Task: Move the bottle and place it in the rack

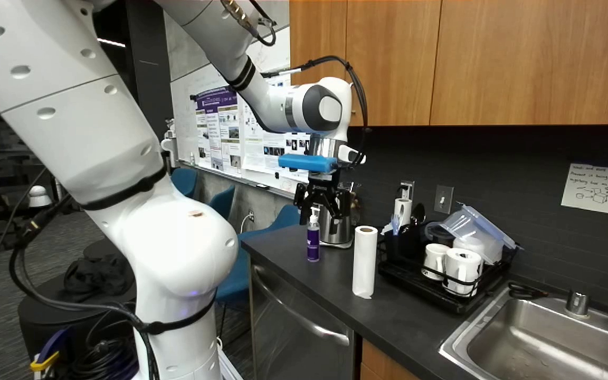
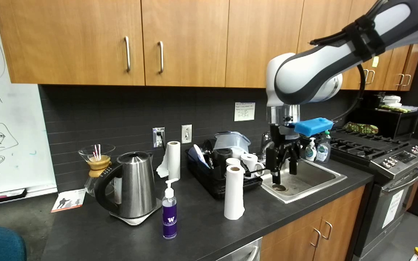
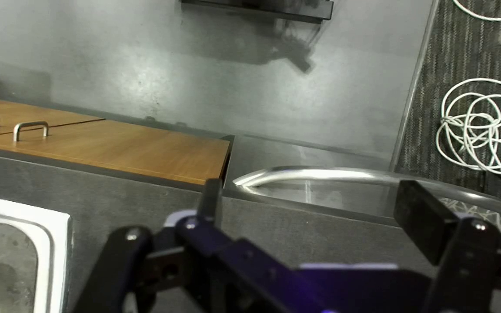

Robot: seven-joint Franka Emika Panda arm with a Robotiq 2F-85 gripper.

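Tool (image 3: 313,208), one: I am holding its fingers (image 3: 422,219) wide apart and gripping nothing; in the wrist view they are pointing up from the bottom edge, with the dark tabletop (image 3: 294,237) showing between them.

Pump bottle (image 2: 169,217), clear, purple label, white pump: is standing upright on the tabletop, low and left of centre in an exterior view, just beside the electric kettle (image 2: 139,186), well apart from my tool and outside the dish rack (image 2: 203,181).

Dish rack, black: is resting near the centre of an exterior view, bearing white mugs (image 2: 249,163) and a translucent plastic container (image 2: 232,139).

Paper towel roll (image 2: 234,195): is standing upright in front of the rack; a second roll (image 2: 173,159) is standing left of the rack.

Electric kettle, steel: is standing left of the pump bottle.

Sink (image 2: 301,181), steel: is showing behind my tool, right of centre in an exterior view, and in the lower left of the wrist view.

Dishwasher handle (image 3: 320,174), curved: is stretching across the right half of the wrist view.

Cable (image 3: 485,126), white: is lying coiled at its right edge.
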